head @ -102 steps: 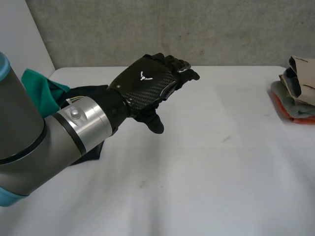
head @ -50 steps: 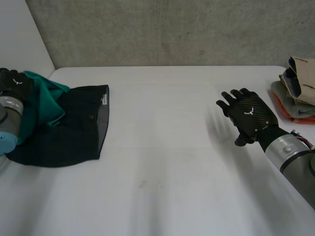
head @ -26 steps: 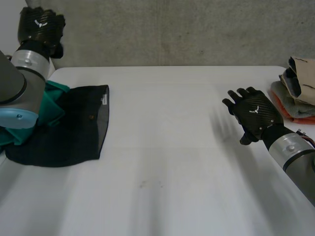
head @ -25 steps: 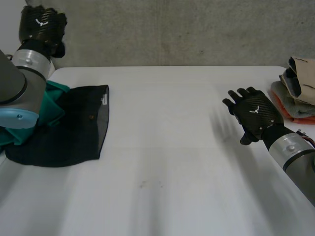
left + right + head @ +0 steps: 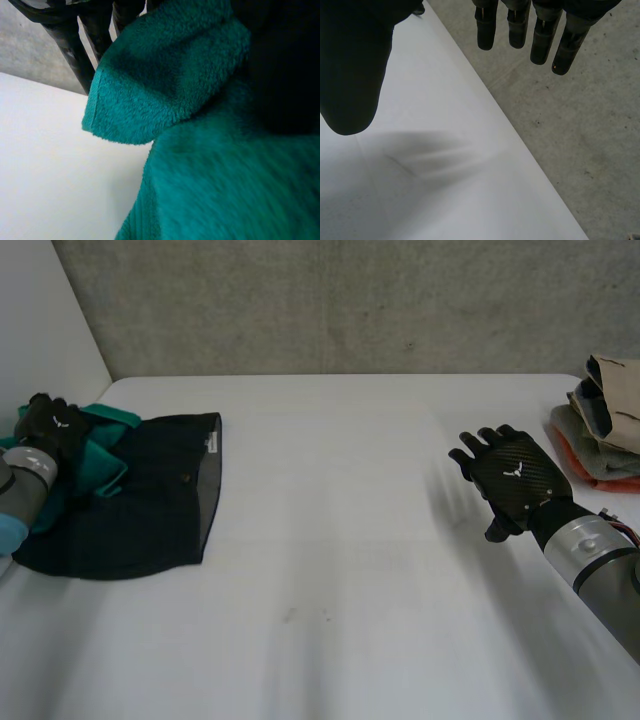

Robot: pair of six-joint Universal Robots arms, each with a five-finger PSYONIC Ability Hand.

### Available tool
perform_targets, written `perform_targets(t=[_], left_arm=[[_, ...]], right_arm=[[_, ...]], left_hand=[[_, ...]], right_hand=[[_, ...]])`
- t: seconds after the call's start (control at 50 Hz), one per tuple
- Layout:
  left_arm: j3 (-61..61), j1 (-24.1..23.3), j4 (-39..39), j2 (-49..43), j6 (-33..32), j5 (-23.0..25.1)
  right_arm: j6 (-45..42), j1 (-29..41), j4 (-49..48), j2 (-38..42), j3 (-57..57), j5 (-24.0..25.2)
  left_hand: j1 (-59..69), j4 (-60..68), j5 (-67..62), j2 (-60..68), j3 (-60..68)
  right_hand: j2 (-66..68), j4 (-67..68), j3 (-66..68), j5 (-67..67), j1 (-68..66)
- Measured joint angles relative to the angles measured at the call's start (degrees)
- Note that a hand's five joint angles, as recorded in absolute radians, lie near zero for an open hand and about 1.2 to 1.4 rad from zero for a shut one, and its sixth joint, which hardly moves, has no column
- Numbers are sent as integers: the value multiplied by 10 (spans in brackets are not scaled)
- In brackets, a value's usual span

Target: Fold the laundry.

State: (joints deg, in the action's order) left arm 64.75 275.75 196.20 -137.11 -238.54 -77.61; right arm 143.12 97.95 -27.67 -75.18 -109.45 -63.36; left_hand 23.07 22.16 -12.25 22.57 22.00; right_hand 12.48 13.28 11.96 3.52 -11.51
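Note:
A teal fleece cloth [image 5: 104, 462] lies bunched on a black garment [image 5: 150, 502] at the table's far left. My left hand [image 5: 52, 426] rests on the teal cloth's outer side, back up. In the left wrist view its straight fingers [image 5: 75, 41] reach down behind a rolled fold of the teal fleece [image 5: 200, 130], with my black thumb beside it. My right hand [image 5: 512, 478] hovers over the bare table at the right, palm turned away, holding nothing. In the right wrist view its fingers [image 5: 540, 35] and thumb [image 5: 355, 60] spread straight.
A stack of folded clothes [image 5: 603, 425] sits at the table's right edge, just beyond my right hand. The white table [image 5: 330, 540] stretches bare between the two hands. A grey concrete wall [image 5: 350, 300] runs behind the table's back edge.
My left arm has swung down from high against the back wall onto the teal cloth. My right hand has drifted slightly, staying spread.

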Motion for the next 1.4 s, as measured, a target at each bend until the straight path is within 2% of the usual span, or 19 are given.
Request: perform_targets(t=[0.02, 0.06, 0.08, 0.12, 0.16, 0.24, 0.34, 0.52, 0.68, 0.72, 0.76, 0.78, 0.8, 0.82, 0.94, 1.18, 1.2, 1.26, 1.4], left_arm=[[-8, 3, 0, -8, 1, 4], [-15, 6, 0, -15, 2, 7], [-21, 7, 0, -21, 3, 9], [-26, 7, 1, -23, 5, 9], [-27, 5, 2, -22, 7, 8], [-23, -5, 8, -9, 14, 4], [2, -54, 33, 55, 58, -9], [52, -220, 42, 198, 244, -34], [78, -362, 17, 227, 388, -34], [80, -410, 9, 204, 422, -34], [81, -422, 7, 196, 427, -34], [81, -448, 2, 175, 437, -34], [80, -469, -2, 157, 441, -35], [80, -480, -5, 146, 441, -36], [82, -493, -16, 133, 434, -44], [130, -439, -41, 213, 433, -88], [152, -433, -45, 235, 436, -102], [171, -433, -47, 244, 441, -119], [184, -444, -45, 234, 446, -143]], right_arm=[[0, 0, 0, 0, 0, 0], [-1, 0, 0, 1, 0, 0], [-1, 0, 0, 1, 0, 0], [-2, 0, 0, 1, 1, 0], [-2, 0, 0, 2, 1, 0], [-2, 0, 0, 2, 1, -1], [-1, 0, 0, 2, 1, -4], [2, -2, -2, -2, 2, -9], [5, -9, -2, -7, 12, -31], [7, -13, 0, -8, 19, -47], [7, -14, 1, -8, 20, -51], [8, -16, 1, -9, 23, -56], [9, -19, 2, -9, 27, -62], [10, -20, 3, -9, 28, -64], [19, -25, 13, -9, 34, -65], [92, -30, 102, -16, 79, -48], [119, -34, 166, -28, 103, -26], [136, -36, 240, -37, 134, 0], [153, -36, 362, -28, 204, 26]], left_hand=[[107, 96, -89, 91, 96], [170, 154, -143, 149, 154], [288, 264, -244, 271, 263], [401, 398, -376, 399, 395], [407, 453, -417, 445, 446], [407, 463, -418, 452, 456], [407, 463, -418, 455, 459], [407, 465, -418, 456, 460], [407, 466, -418, 456, 462], [394, 443, -408, 435, 441], [359, 398, -376, 383, 388], [175, 231, -217, 214, 233], [175, 231, -217, 214, 233], [-86, -31, 42, -41, -25], [-99, -79, 87, -84, -76], [-99, -80, 87, -84, -76], [-97, -80, 86, -84, -76], [-97, -80, 86, -84, -76], [-97, -78, 85, -83, -75]], right_hand=[[0, 0, 0, 0, 0], [0, 0, 0, 0, 0], [0, 0, 0, 0, 0], [0, 0, 0, 0, 0], [0, 0, 0, 0, 0], [0, 0, 0, 0, 0], [0, 0, 0, 0, 0], [0, 0, 0, 0, 0], [0, 0, 0, 0, 0], [0, 0, 0, 0, 0], [0, 0, 0, 0, 0], [0, 0, 0, 0, 0], [0, 0, 0, 0, 0], [0, 0, 0, 0, 0], [0, 0, 0, 0, 0], [0, 0, 0, 0, 0], [0, 0, 0, 0, 0], [0, 0, 0, 0, 0], [0, 0, 0, 0, 0]])
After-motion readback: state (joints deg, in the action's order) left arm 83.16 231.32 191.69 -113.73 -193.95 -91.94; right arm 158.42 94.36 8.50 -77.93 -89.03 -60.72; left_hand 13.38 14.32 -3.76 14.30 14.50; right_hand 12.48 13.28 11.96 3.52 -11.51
